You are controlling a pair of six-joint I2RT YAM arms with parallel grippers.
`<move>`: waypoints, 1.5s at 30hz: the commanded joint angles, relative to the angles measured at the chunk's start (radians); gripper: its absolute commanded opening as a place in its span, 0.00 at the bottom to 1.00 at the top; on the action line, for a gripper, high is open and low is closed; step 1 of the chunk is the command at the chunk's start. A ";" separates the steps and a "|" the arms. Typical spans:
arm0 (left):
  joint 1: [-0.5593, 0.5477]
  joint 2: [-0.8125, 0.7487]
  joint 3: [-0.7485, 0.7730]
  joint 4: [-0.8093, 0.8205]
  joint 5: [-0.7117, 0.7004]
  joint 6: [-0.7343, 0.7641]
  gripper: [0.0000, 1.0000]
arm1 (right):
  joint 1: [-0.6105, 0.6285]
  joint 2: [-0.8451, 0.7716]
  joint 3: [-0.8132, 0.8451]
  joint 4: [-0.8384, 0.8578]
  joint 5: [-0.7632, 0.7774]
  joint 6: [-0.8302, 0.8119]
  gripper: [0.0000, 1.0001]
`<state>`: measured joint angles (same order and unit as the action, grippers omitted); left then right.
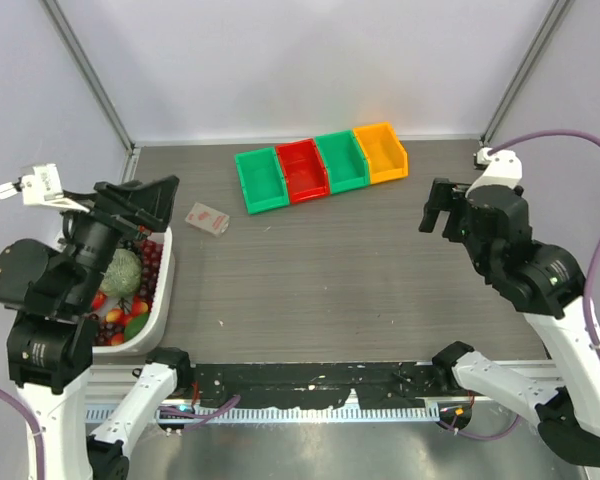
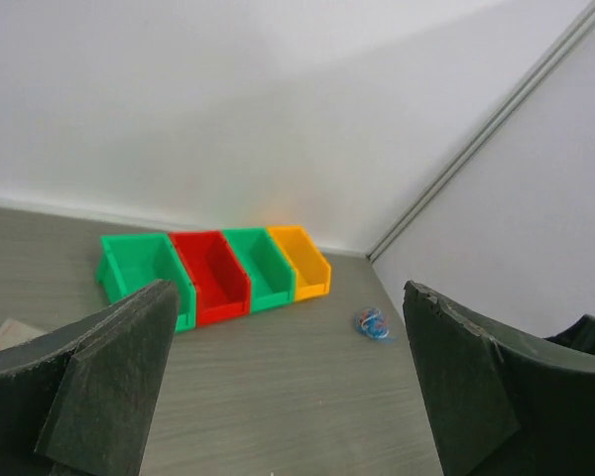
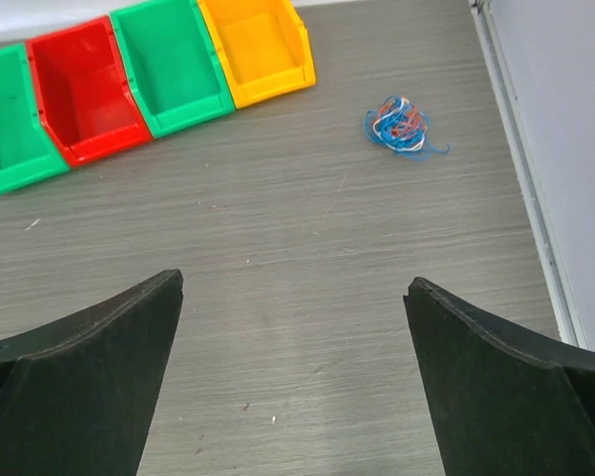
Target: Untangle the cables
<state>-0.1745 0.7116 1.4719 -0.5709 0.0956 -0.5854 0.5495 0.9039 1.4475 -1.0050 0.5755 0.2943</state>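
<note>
Cables [image 3: 402, 127] lie in one small knotty ball of blue, orange and white on the table [image 3: 278, 258]. Nothing is pulled apart yet, so I think the whole job is left to do. In the right wrist view the ball sits at about 1 o'clock from the right fingers [image 3: 89, 377], well apart from them. The yellow bin [image 3: 258, 50] is near the ball, at its 10 o'clock. The edge rail [image 3: 521, 149] of the table runs close by at 3 o'clock, so there is little room on that side. Toward 7 o'clock there is lots of open room. The left fingers [image 2: 109, 387] and the right fingers are both wide open and hold nothing.
</note>
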 commanded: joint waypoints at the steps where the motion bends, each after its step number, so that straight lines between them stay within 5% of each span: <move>1: 0.003 0.054 -0.068 -0.118 0.079 0.009 1.00 | 0.006 0.065 -0.041 0.115 -0.023 0.063 0.99; 6: 0.004 0.052 -0.163 -0.129 0.214 -0.005 1.00 | 0.006 0.179 -0.090 0.336 -0.141 0.065 0.99; 11: 0.003 0.077 -0.189 -0.202 0.341 -0.017 1.00 | -0.061 0.456 0.017 0.405 -0.225 0.051 0.99; 20: 0.004 0.013 -0.363 -0.132 0.452 -0.128 1.00 | -0.569 0.661 -0.079 0.685 -0.549 0.302 0.99; 31: 0.004 -0.032 -0.473 -0.056 0.656 -0.130 1.00 | -0.732 1.036 0.008 0.781 -0.427 0.229 0.92; 37: 0.004 -0.049 -0.513 -0.046 0.687 -0.160 1.00 | -0.701 1.057 -0.077 0.844 -0.430 0.290 0.63; 38: 0.003 -0.044 -0.510 -0.062 0.685 -0.156 1.00 | -0.697 1.047 -0.117 0.852 -0.422 0.290 0.50; 39: 0.003 -0.038 -0.504 -0.082 0.684 -0.149 1.00 | -0.694 1.025 -0.134 0.847 -0.405 0.289 0.27; 41: 0.000 -0.020 -0.481 -0.147 0.679 -0.128 0.98 | -0.680 0.965 -0.183 0.812 -0.382 0.292 0.01; 45: -0.011 -0.023 -0.493 -0.188 0.612 -0.114 0.95 | -0.568 0.710 -0.418 0.839 -0.323 0.304 0.01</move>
<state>-0.1791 0.6922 0.9649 -0.7116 0.7330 -0.7223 -0.1181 1.8793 1.1835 -0.1841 0.1688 0.5789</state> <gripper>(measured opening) 0.952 0.060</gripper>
